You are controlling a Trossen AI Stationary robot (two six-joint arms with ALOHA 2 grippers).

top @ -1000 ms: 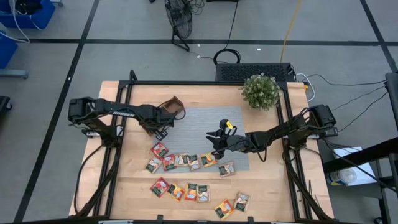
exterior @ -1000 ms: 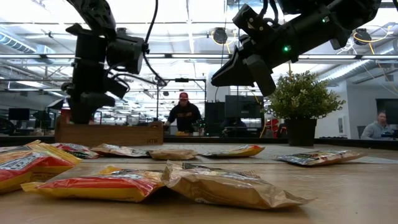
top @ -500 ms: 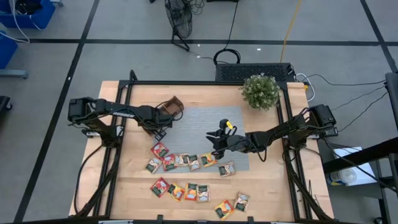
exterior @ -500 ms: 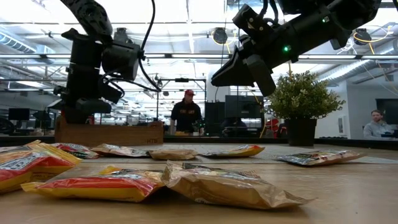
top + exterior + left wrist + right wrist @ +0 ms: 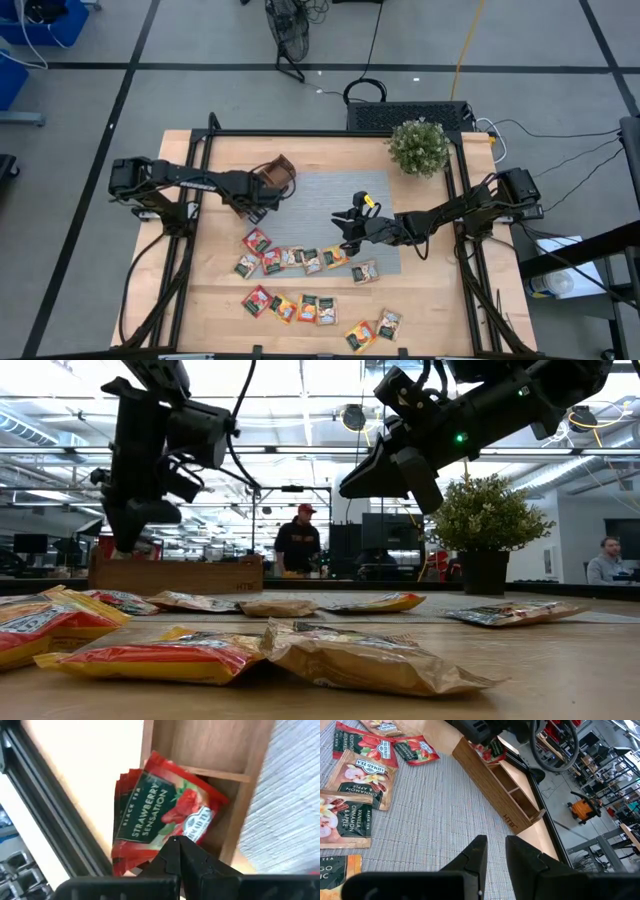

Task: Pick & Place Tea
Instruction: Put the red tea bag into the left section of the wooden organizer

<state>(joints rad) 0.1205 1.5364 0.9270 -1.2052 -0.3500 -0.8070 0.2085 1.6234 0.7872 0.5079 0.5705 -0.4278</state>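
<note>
The left gripper (image 5: 176, 851) covers the red sachet's (image 5: 165, 815) lower corner in the left wrist view. The wooden tray (image 5: 210, 750) runs off the frame's top. Sachet labels (image 5: 300, 285) in the high view are unreadable.

Glossy foil-like tea sachets (image 5: 150, 657), smooth wooden tray (image 5: 499, 785), a mat (image 5: 420, 835) seemingly of coarse woven cloth.

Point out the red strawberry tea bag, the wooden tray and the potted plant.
Red strawberry tea bag (image 5: 165, 815), left wrist view: middle of its printed face.
Wooden tray (image 5: 492, 779), right wrist view: long side wall.
Potted plant (image 5: 418, 146), high view: foliage centre.
</note>
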